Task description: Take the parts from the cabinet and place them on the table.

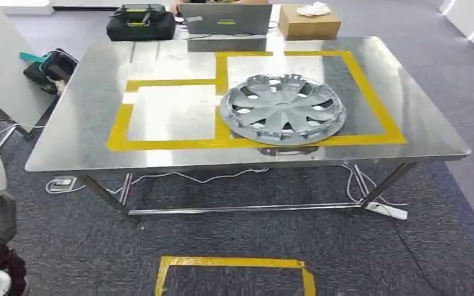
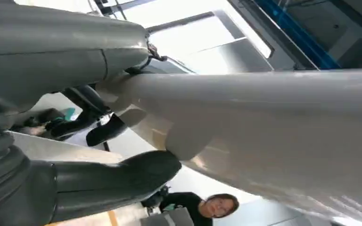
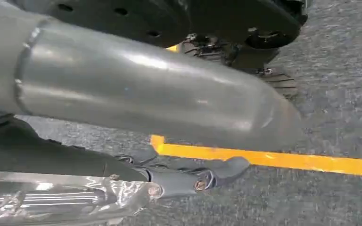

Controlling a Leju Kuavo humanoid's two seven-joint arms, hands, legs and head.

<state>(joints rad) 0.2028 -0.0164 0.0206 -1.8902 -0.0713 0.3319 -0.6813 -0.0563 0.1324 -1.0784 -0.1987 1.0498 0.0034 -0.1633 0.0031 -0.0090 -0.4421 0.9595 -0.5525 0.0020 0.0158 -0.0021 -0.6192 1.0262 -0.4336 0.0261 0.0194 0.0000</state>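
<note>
Grey carpet lies under the hanging, empty right robot hand (image 3: 188, 176); left robot hand (image 2: 89, 141) grips a white part (image 2: 273, 136).

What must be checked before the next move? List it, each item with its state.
1. Hold of the left hand on the white part: ok, fingers close round it.
2. Room in the left taped square: ok, bare.
3. Keeping the hubcap clear of that square: ok, its rim reaches only the tape.
4. Load in the right hand: none.
5. Reach to the table: cannot tell.
</note>
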